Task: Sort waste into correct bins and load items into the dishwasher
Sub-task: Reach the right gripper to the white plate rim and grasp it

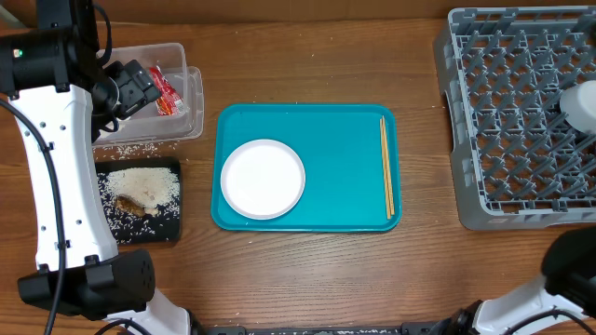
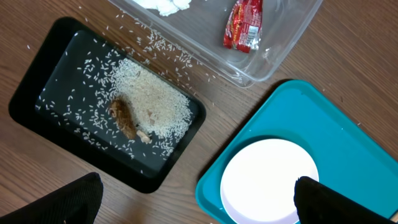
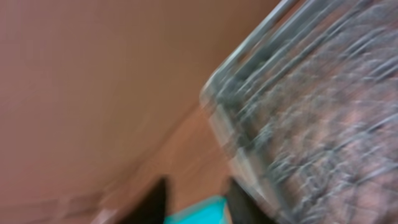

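My left gripper hangs open and empty over the clear tub, which holds a red wrapper and a bit of white tissue. In the left wrist view its fingers stand wide apart above the table. Rice and a brown piece of food lie in the black tray. A white plate and chopsticks rest on the teal tray. The grey dish rack is at the right. The right wrist view is blurred: my right gripper has its dark fingers apart, nothing between them, beside the rack.
Loose rice grains are scattered on the wood between tub and black tray. A white rounded shape sits at the rack's right edge; what it is I cannot tell. The right arm's base is at the bottom right corner.
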You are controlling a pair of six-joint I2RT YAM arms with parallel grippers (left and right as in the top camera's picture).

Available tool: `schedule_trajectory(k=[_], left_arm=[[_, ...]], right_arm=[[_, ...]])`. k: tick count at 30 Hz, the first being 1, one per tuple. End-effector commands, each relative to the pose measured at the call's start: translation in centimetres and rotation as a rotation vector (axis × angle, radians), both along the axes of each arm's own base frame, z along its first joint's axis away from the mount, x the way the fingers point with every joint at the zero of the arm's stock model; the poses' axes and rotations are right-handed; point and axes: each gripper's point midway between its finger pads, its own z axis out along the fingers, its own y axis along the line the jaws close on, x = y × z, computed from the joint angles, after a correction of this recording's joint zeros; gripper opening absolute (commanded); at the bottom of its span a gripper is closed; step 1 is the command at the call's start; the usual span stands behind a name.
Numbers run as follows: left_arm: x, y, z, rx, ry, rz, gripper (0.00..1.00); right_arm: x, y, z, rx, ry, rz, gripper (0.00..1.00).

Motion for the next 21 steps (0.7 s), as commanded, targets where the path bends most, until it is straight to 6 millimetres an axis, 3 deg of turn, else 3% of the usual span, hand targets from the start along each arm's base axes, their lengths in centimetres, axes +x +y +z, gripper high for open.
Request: schedule_trajectory(k=[1,3,4,5,7,8,14,15,17,19,21], left_arm=[[0.2,0.1,-0.1,0.005,0.002,0.009,1.00],[0.2,0.1,-0.1,0.005,0.002,0.009,1.00],[0.2,0.1,-0.1,0.005,0.002,0.009,1.00],[0.2,0.1,-0.1,0.005,0.002,0.009,1.00],[0.2,0.1,-0.1,0.005,0.002,0.009,1.00],[0.2,0.1,-0.1,0.005,0.002,0.009,1.00],[0.2,0.1,-0.1,0.005,0.002,0.009,1.00],[0.2,0.1,-0.1,0.005,0.002,0.009,1.00],[0.2,0.1,-0.1,0.005,0.002,0.009,1.00],[0.2,0.1,-0.1,0.005,0.002,0.009,1.00],[0.2,0.1,-0.1,0.005,0.002,0.009,1.00]], right_arm=[[-0.1,10.9,0.5,0.105,-0.043,0.381,0.59],[-0.7,15.9,-0.3,0.089,-0.013,0.520,0.75],[-1.0,17.6,-0.5,0.085,-0.007,0.564,0.95],[-1.3,19.8,-0.7,0.083,0.003,0.619,1.00],[-2.2,24.3,-1.3,0.057,0.037,0.718,1.00],[-3.2,28.3,-2.4,-0.002,0.085,0.790,1.00],[-6.9,38.1,-5.3,-0.250,0.160,0.965,1.00],[-7.7,39.8,-6.2,-0.358,0.169,0.981,1.00],[-8.1,40.4,-7.3,-0.462,0.220,0.920,1.00],[-8.4,40.0,-9.1,-0.602,0.310,0.717,1.00],[-8.6,40.3,-10.0,-0.653,0.322,0.669,1.00]])
